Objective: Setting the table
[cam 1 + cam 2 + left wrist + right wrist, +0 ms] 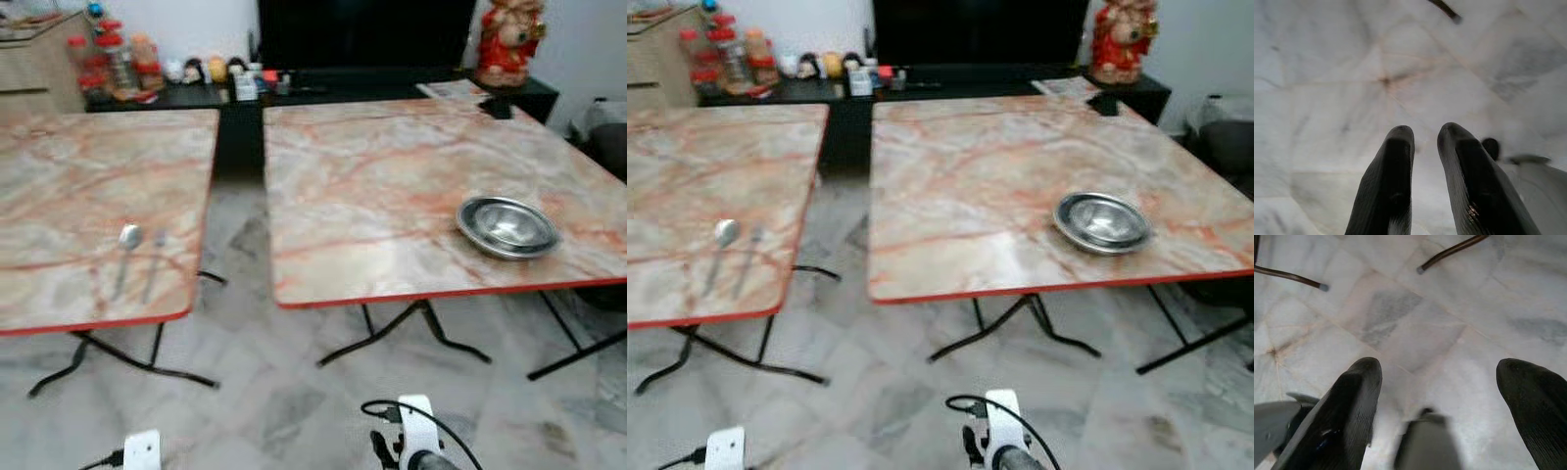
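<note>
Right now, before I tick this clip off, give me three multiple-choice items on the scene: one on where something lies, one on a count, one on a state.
1. Where does the metal bowl lie?
A. on the right table, near its front edge
B. on the floor
C. on the left table

2. How many utensils lie on the left table?
A. none
B. two
C. five

3. How do the right gripper fingers stand?
A. shut on a spoon
B. wide apart, holding nothing
C. clamped on the bowl

Answers:
1 A, the bowl sits on the right table's front right part.
2 B, a spoon and a fork lie side by side.
3 B, nothing is gripped between them.
</note>
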You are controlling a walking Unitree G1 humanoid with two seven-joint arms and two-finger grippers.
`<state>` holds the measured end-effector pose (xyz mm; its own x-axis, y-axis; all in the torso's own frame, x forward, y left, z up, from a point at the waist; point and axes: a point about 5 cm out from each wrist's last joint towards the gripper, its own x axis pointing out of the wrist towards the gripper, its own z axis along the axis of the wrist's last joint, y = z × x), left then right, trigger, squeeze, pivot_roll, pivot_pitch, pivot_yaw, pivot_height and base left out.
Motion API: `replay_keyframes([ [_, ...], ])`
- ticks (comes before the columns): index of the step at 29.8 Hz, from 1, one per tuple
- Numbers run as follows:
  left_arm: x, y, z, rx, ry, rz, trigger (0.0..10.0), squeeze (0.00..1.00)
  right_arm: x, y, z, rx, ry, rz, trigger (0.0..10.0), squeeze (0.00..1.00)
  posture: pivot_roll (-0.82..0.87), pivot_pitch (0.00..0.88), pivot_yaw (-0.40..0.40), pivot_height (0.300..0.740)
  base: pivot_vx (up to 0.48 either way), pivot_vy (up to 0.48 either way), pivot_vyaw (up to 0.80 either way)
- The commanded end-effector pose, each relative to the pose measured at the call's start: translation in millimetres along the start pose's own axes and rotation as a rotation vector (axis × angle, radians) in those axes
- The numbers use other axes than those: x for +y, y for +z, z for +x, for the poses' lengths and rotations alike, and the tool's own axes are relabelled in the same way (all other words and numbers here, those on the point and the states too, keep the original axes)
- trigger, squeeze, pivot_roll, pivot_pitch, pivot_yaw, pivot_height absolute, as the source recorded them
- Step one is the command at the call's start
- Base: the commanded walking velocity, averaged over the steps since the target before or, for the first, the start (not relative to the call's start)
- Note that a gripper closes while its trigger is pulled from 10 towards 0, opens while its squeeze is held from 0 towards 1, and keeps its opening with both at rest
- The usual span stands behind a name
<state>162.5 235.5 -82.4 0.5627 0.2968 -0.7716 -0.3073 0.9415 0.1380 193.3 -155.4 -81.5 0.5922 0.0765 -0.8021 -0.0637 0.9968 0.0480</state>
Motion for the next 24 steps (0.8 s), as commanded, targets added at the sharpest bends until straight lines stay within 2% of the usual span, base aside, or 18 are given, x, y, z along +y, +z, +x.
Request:
replay_keyframes([
  [1,-3.3,-3.8,-0.9,0.010,-0.004,0.005,10.0,0.00,-5.0,-1.3,-0.8,0.001,-0.020,0.011,10.0,0.00,0.03,0.000,0.005,0.709,0.000,0.480,0.00],
  [8,-3.8,-3.3,-0.8,0.009,-0.003,0.004,10.0,0.00,-3.9,1.1,-0.3,-0.002,-0.010,-0.008,10.0,0.00,0.03,0.000,0.004,0.709,0.000,0.480,0.00],
  [15,-4.3,-1.6,-0.5,0.004,-0.001,0.006,10.0,0.00,-2.9,0.9,-0.2,-0.004,-0.010,-0.013,10.0,0.00,0.04,0.000,0.005,0.709,0.000,0.480,0.51],
  [24,-5.7,-1.8,-0.6,0.005,-0.005,0.009,10.0,0.00,-2.8,-0.6,-0.4,0.001,-0.008,-0.014,10.0,0.00,0.04,0.000,0.004,0.709,0.000,0.480,0.00],
])
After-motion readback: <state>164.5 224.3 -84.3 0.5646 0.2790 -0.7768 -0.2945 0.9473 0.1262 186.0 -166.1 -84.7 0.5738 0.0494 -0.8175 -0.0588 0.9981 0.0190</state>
